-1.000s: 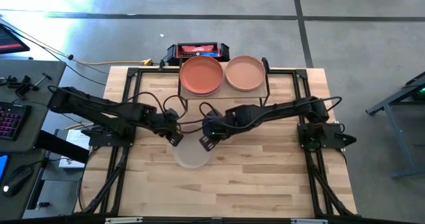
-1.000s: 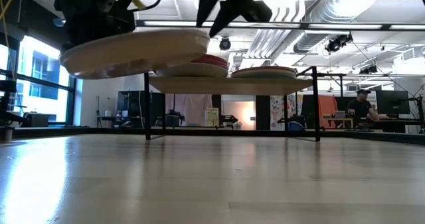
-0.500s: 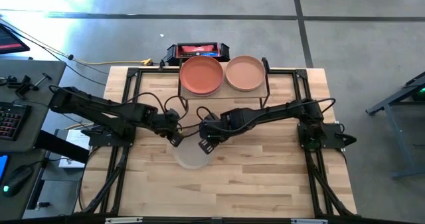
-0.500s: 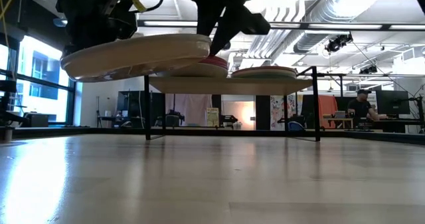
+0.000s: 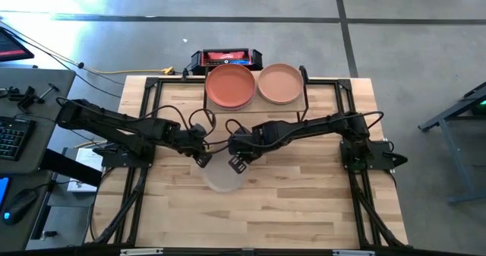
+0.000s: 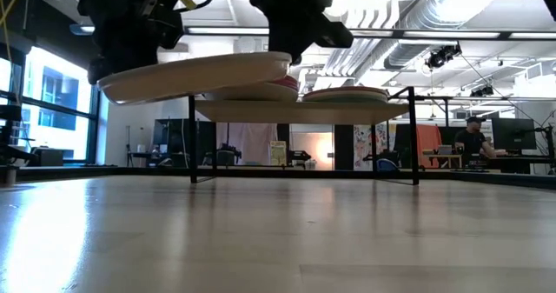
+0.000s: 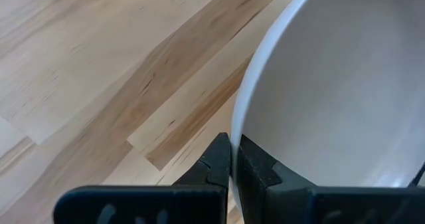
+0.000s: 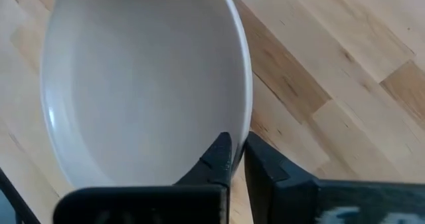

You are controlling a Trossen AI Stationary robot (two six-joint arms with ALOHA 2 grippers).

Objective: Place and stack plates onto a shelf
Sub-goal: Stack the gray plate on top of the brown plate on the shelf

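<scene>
Above the table's middle, an off-white plate [image 5: 222, 175], round, shallow and matte, hangs clear of the wood. Left gripper [image 5: 200, 158] clenches its rim on one side; right gripper [image 5: 237, 162] pinches the opposite edge. Terracotta and peach plates sit on the shelf [image 5: 256, 108].

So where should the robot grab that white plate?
By its thin raised rim, coming in from above. The white plate is shallow and wide, so only its edge fits between fingers. The left gripper pinches one edge already, and the right gripper straddles the opposite edge.
</scene>
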